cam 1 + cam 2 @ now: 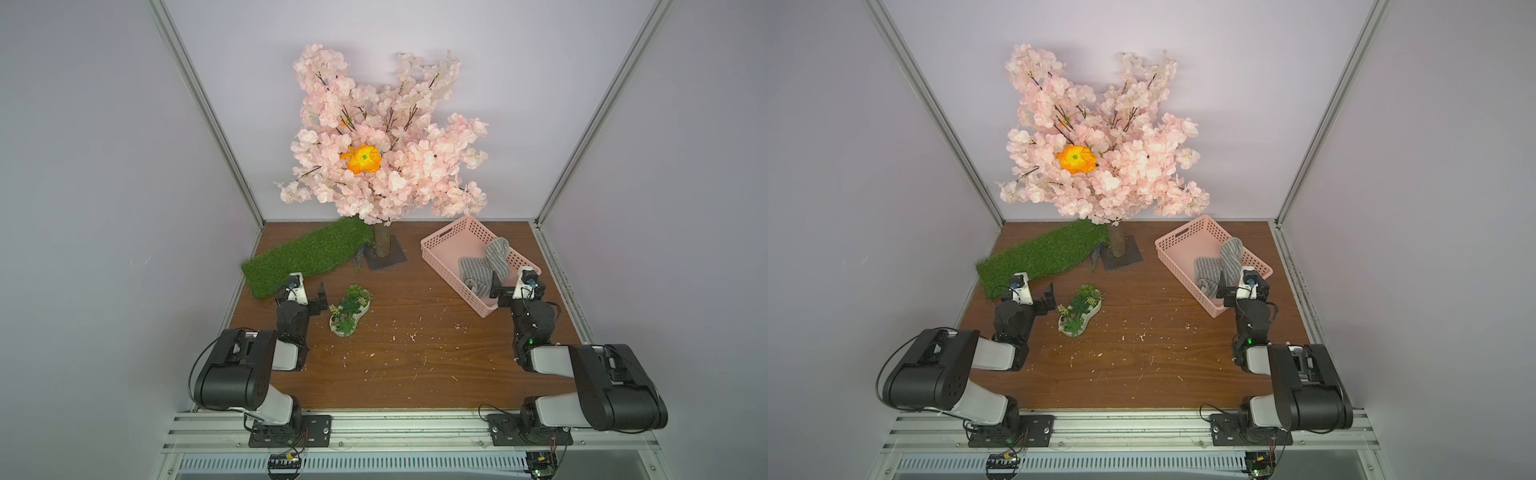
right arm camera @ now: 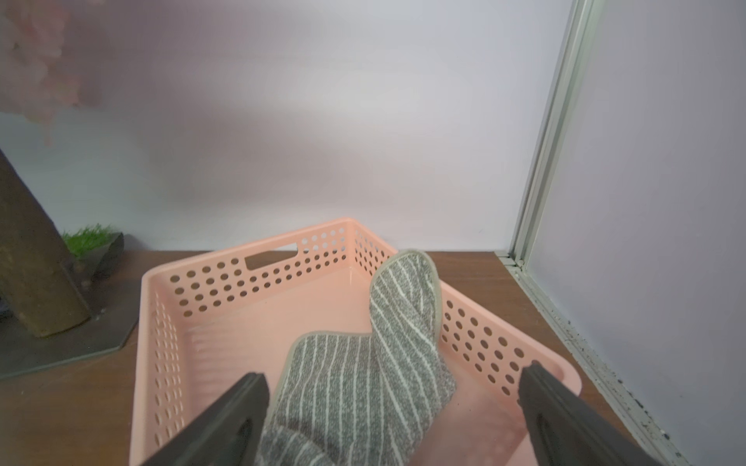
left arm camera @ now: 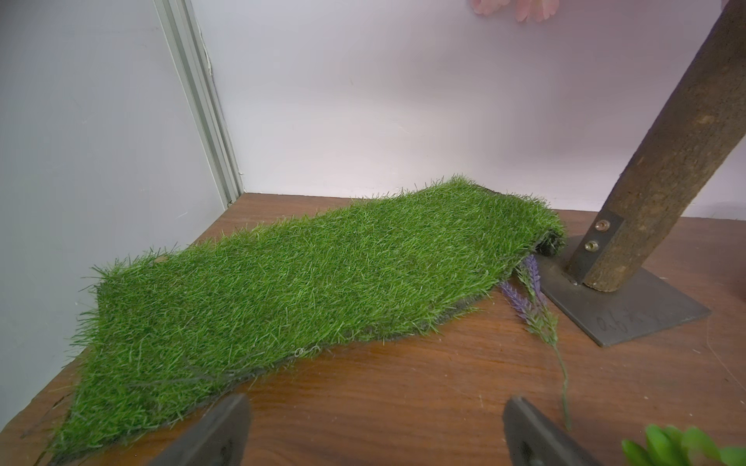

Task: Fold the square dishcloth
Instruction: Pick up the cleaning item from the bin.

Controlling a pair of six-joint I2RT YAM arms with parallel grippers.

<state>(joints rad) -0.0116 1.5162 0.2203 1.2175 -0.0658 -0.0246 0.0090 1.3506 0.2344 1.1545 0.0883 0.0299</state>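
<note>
The square dishcloth [image 1: 484, 266] [image 1: 1219, 266], grey with thin whitish stripes, lies crumpled inside the pink basket [image 1: 446, 230] at the back right. One corner stands up against the basket's right wall [image 2: 476, 339]. My right gripper [image 1: 495, 284] [image 2: 393, 375] hovers open over the near end of the basket. Its fingers are well above the dishcloth [image 2: 363, 383] without closing on it. My left gripper [image 1: 322, 297] [image 3: 376, 400] is open and empty above bare wood, between the grass mat and the planter.
A green grass mat [image 1: 307, 257] lies at the back left. A pink blossom tree [image 1: 382, 141] rises from a metal base plate [image 3: 629, 306] at the back centre, with a lavender sprig [image 3: 533, 306] beside it. A small succulent planter [image 1: 349, 309] sits right of the left gripper. Pale flakes litter the table [image 1: 415, 365].
</note>
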